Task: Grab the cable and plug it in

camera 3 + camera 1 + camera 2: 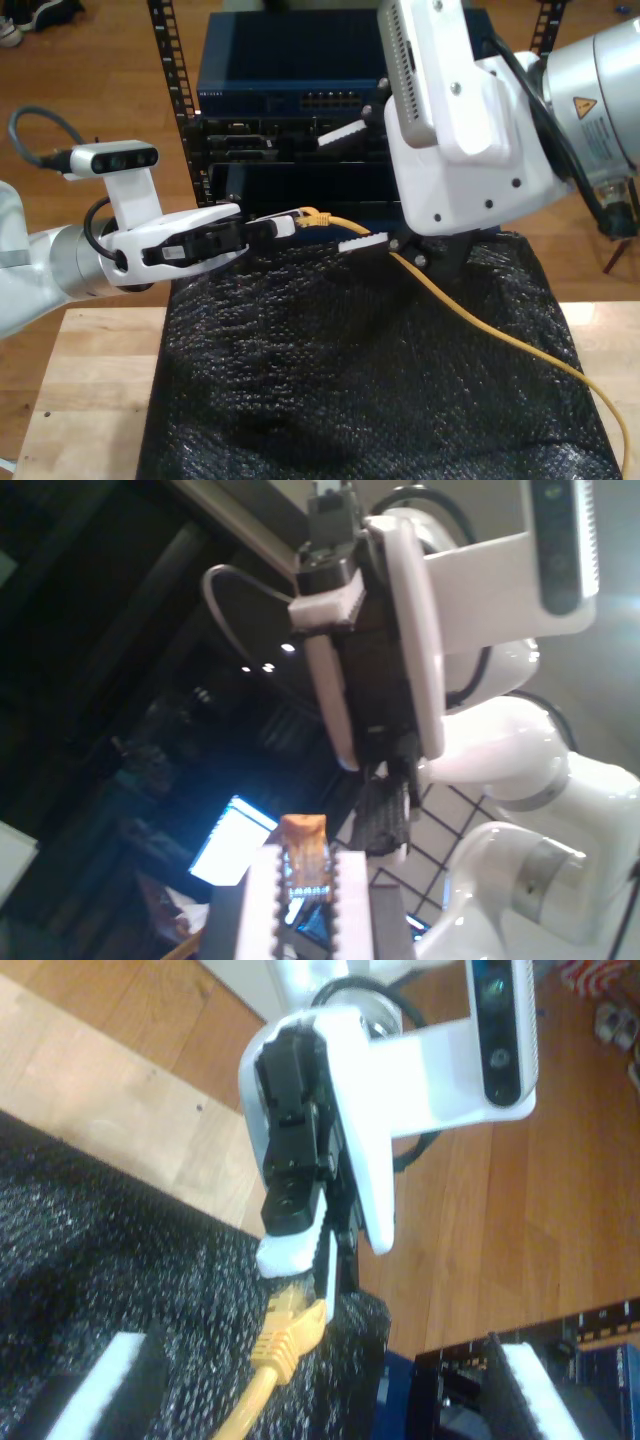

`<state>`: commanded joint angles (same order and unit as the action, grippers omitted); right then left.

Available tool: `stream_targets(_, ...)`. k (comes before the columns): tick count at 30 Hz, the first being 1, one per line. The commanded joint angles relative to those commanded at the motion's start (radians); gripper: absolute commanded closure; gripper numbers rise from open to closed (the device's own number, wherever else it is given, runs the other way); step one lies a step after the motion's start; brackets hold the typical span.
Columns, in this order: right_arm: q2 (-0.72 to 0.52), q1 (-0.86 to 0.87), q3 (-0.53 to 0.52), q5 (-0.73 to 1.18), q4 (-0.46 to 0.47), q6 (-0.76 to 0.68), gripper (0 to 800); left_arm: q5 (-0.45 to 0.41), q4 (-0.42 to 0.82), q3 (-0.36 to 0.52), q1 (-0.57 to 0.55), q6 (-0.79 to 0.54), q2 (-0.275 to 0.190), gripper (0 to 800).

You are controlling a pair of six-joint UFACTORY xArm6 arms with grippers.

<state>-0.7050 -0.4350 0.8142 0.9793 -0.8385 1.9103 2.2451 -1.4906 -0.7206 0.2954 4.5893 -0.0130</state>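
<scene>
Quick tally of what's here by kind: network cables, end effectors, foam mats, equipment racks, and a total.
Yellow network cable: 1
End effectors, my first end effector and my second end effector: 2
Black foam mat: 1
Equipment rack: 1
Total: 5

White arms (460,120), black claws, ribbed white fingertips (365,245)

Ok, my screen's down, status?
My first gripper shut on the cable, plug end. My second gripper open, apart. Plug not yet in; nothing blocking seen.

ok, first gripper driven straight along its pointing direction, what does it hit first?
Probably my second gripper: my first gripper, shut on the orange-yellow network cable, points between its open fingers. Depth unclear.
</scene>
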Motion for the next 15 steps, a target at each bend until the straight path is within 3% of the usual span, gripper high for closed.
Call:
stream_targets(12,-0.008,-0.012,0.002,-0.002,-0.011,0.029,85,0.049,-0.051,-0.003,0.000,0.051,0.012,798)
stream_targets(15,-0.006,-0.014,0.002,-0.002,-0.014,0.031,144,0.052,-0.051,-0.002,0.000,0.081,0.015,798)
